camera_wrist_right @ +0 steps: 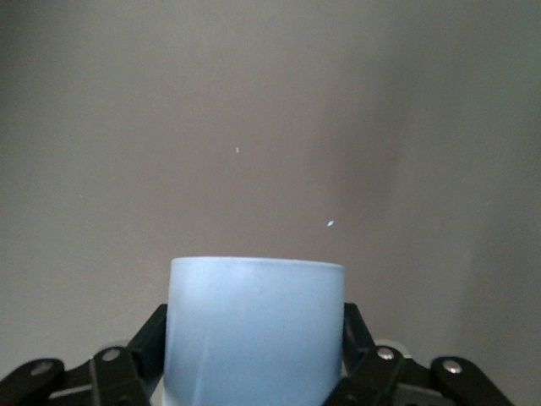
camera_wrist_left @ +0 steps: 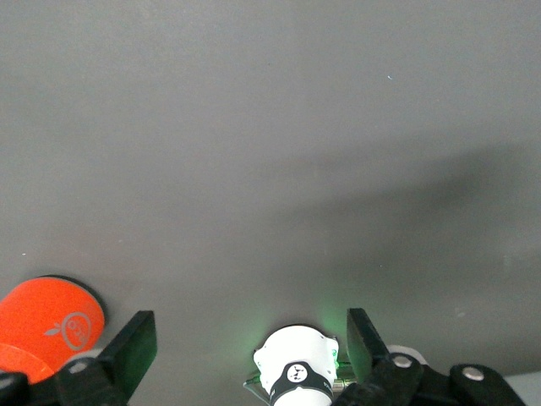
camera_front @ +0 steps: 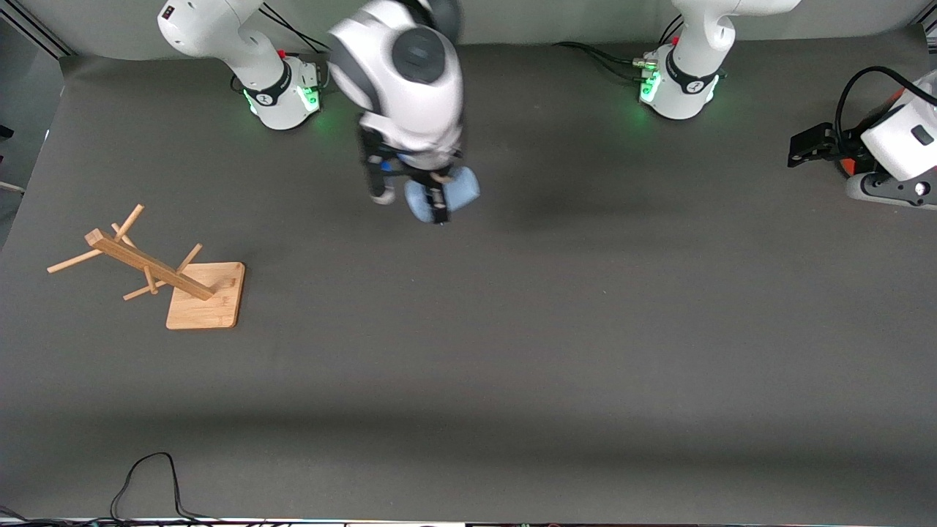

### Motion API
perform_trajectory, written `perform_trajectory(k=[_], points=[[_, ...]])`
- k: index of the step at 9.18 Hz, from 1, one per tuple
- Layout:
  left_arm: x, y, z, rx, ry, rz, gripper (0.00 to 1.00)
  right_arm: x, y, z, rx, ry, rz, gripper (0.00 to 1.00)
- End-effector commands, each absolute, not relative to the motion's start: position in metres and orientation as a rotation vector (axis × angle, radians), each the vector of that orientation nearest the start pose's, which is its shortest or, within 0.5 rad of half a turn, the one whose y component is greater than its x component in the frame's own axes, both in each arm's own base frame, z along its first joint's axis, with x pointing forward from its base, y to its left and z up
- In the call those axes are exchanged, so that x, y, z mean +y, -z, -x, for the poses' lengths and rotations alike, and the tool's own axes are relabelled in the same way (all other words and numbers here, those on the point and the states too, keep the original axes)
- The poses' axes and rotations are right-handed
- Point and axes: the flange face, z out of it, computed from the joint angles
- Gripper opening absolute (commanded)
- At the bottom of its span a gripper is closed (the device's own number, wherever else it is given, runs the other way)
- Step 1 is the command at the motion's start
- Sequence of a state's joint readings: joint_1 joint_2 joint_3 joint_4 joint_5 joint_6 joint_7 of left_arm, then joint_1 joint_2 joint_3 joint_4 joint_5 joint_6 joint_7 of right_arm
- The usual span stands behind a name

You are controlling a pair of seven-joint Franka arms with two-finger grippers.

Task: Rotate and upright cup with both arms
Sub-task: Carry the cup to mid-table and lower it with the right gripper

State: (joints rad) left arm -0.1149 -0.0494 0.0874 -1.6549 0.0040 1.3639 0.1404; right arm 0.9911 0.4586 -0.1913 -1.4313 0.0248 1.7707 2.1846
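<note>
The pale-blue cup [camera_front: 457, 190] is held between the fingers of my right gripper [camera_front: 439, 199], over the table in front of the right arm's base. In the right wrist view the cup [camera_wrist_right: 254, 326] fills the gap between the two black fingers [camera_wrist_right: 150, 338] of the right gripper [camera_wrist_right: 254, 359], and its flat end points away from the wrist. My left gripper [camera_front: 807, 146] hangs open and empty at the left arm's end of the table. In the left wrist view the left gripper [camera_wrist_left: 249, 342] has its fingers [camera_wrist_left: 128, 348] wide apart with grey mat and a white arm base between them.
A wooden rack [camera_front: 168, 274] with pegs stands on its square base at the right arm's end of the table. An orange-red round thing [camera_wrist_left: 46, 326] shows beside the left gripper. The left arm's green-lit base [camera_wrist_left: 296, 368] is in view. A black cable [camera_front: 146, 476] loops at the near edge.
</note>
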Motion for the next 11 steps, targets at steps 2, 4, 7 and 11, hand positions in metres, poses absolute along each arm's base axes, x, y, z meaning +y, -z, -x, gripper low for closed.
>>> perform_trajectory(k=[2,4,7,11], points=[[-0.011,-0.597,-0.512,0.299,-0.401,3.132,1.0,0.576,-0.349,-0.46,2.202,0.209,2.37,0.58],[-0.011,-0.597,-0.512,0.306,-0.403,3.132,1.0,0.599,-0.293,-0.443,2.225,0.245,2.343,0.58],[-0.011,-0.597,-0.51,0.305,-0.42,3.146,1.0,0.614,-0.226,-0.429,2.248,0.287,2.323,0.58],[-0.011,-0.597,-0.511,0.305,-0.415,3.147,1.0,0.62,-0.185,-0.425,2.26,0.343,2.33,0.75]])
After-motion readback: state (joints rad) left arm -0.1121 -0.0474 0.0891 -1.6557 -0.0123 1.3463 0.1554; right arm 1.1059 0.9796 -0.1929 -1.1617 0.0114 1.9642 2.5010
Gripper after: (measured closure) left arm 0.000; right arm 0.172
